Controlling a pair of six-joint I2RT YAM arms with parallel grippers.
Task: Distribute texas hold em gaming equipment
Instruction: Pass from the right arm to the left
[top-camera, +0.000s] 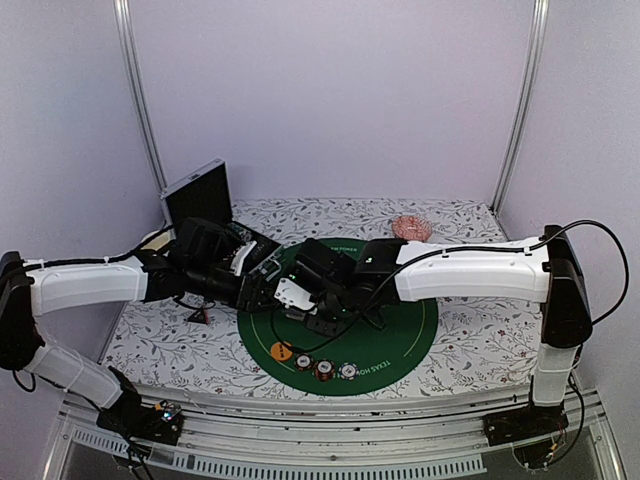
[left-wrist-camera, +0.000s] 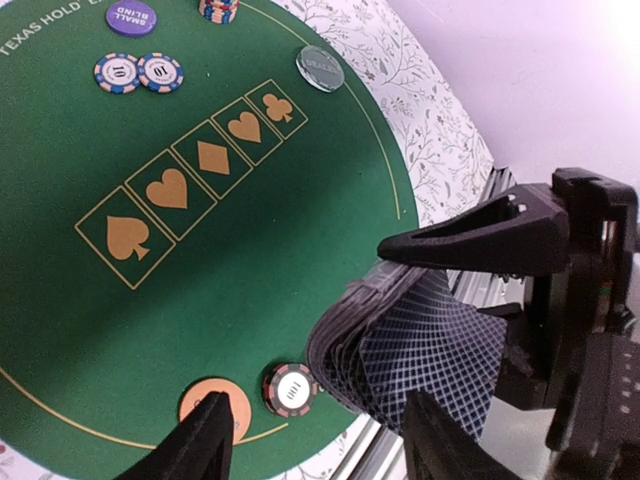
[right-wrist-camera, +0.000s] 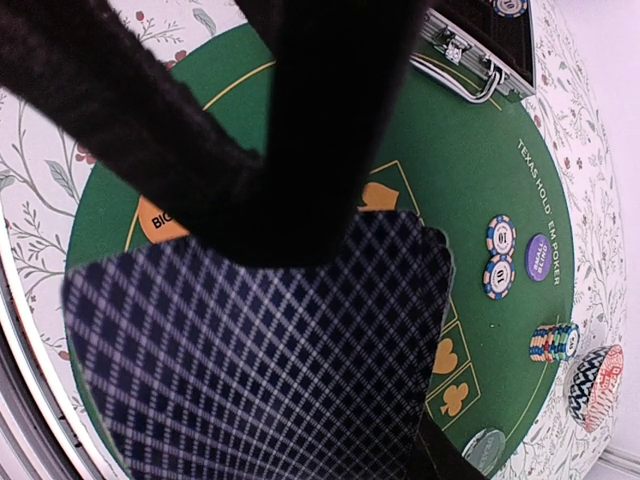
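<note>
- Right gripper (right-wrist-camera: 362, 342): clenched on cards (right-wrist-camera: 200, 370), held fanned above green mat (left-wrist-camera: 250, 280).
- Left gripper (left-wrist-camera: 320, 440): released, fingers spread beside cards.
- Chips (left-wrist-camera: 140, 72) and purple disc (left-wrist-camera: 131, 17): on mat.

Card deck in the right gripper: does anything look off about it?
Yes. The card deck, pinched in the right gripper, is not squared. Its cards splay out in a bowed fan near the edge of the green mat. A card might slip loose.
</note>
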